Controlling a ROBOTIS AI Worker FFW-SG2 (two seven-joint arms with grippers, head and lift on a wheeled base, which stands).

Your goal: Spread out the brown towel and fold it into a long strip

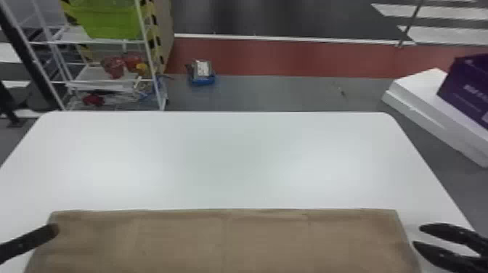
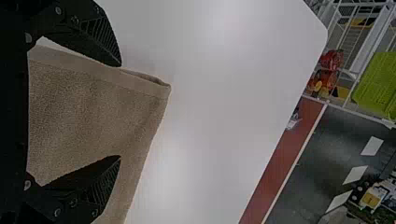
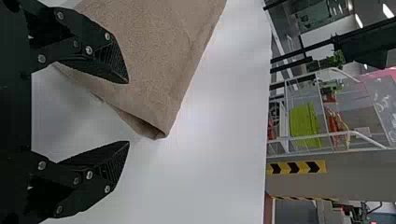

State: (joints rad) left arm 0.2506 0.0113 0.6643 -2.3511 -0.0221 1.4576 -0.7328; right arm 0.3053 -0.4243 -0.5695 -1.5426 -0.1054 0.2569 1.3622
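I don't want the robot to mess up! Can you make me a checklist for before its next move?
1. Brown towel on the white table: ok.
2. Towel's far edge about straight: ok.
3. Left gripper open: ok.
4. Right gripper open: ok.
5. Towel held in a gripper: not ok, both sets of fingers are apart with nothing pinched.
6. Near edge straight: cannot tell, the towel runs past the head view's bottom edge.
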